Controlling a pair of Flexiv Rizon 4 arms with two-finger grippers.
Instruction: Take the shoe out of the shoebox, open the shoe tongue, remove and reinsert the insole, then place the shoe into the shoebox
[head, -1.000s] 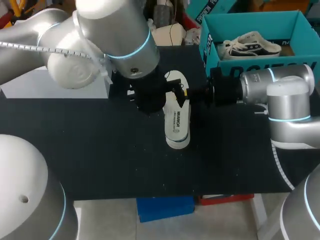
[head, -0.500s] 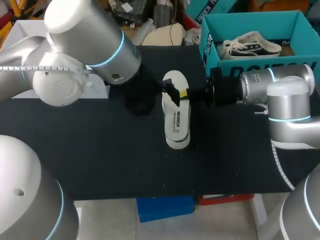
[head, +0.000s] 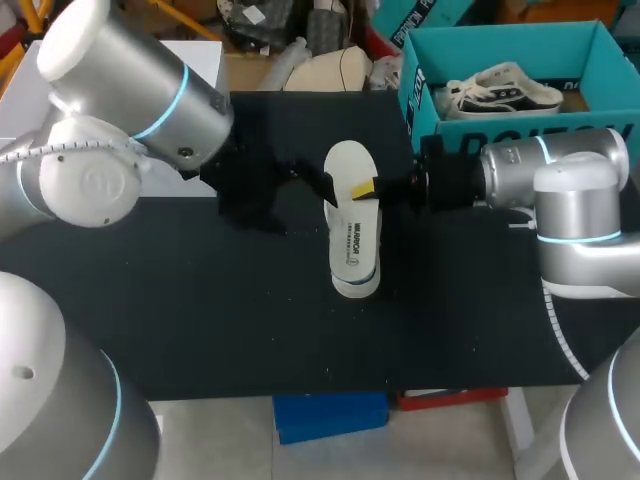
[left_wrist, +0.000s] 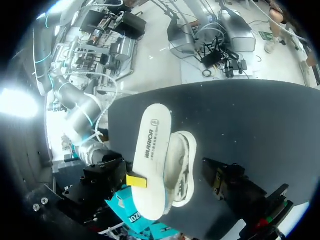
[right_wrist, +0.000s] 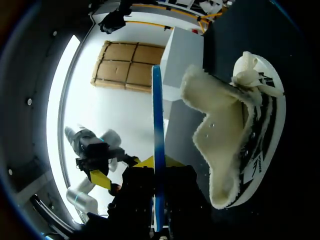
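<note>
Left arm pulled back to my left, away from the shoe (head: 356, 284); right arm unmoved.
My right gripper (head: 368, 188) pinches the insole (head: 350, 205) over the shoe, mid-table (head: 200, 320), near the shoebox (head: 500, 46). Left gripper (head: 318, 185): open and empty.

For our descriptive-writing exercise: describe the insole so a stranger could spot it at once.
On the black table, find the teal shoebox at the far right corner. Beside it, mid-table, the right gripper holds the insole over a shoe. It alone is flat, white and printed.
</note>
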